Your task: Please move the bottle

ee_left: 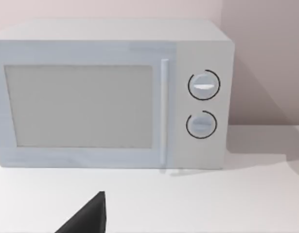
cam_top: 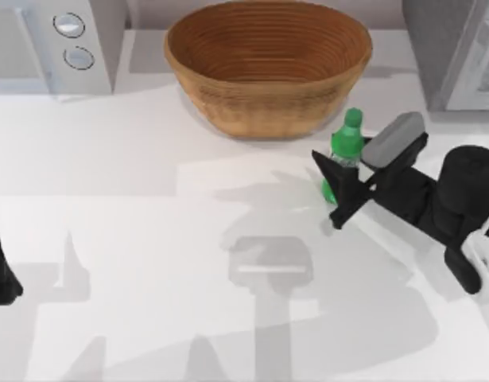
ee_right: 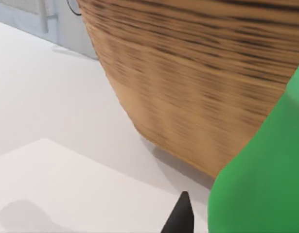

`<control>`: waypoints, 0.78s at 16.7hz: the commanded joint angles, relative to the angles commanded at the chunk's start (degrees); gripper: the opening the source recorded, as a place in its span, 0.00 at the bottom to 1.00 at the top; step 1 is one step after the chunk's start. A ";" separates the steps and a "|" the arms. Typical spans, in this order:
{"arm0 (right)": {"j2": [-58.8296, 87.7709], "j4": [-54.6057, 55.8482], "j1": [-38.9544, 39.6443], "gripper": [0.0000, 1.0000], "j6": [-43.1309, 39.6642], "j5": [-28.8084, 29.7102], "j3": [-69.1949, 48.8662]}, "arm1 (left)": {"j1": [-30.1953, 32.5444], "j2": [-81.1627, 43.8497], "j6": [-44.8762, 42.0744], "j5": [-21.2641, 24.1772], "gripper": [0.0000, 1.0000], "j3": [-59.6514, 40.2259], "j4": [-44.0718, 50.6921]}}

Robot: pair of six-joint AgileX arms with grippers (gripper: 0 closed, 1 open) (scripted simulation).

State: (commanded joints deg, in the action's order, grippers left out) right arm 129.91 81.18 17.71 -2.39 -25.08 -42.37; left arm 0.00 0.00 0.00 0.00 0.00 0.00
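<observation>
Green translucent plastic soda bottle [cam_top: 345,149] stands upright right of frame centre, just below the brown wicker basket [cam_top: 268,64].

Our right gripper [cam_top: 339,189] brackets its lower body with fingers spread, not visibly clamped. We judge it light, smooth, squeezable; grasp the label band. The right wrist view shows the basket's weave close up; our left gripper [cam_top: 1,274] sits parked at the left edge, grip unclear.

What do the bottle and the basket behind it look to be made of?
The bottle looks like translucent green plastic with a matching screw cap; light passes through its body. The basket appears to be woven wicker, matte brown, with ridged horizontal coils. The right gripper is at the bottle.
</observation>
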 joint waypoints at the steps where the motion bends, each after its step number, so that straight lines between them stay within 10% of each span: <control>1: -0.09 -1.16 -1.21 0.00 -0.88 -1.22 -0.35 | 0.00 0.00 0.00 0.00 1.00 0.00 0.00; 13: -7.62 -47.97 -44.92 0.00 -30.60 -43.40 -8.54 | 0.00 0.00 0.00 0.00 1.00 0.00 0.00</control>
State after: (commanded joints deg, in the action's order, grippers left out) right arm 122.30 33.21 -27.20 -32.98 -68.48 -50.91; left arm 0.00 0.00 0.00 0.00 0.00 0.00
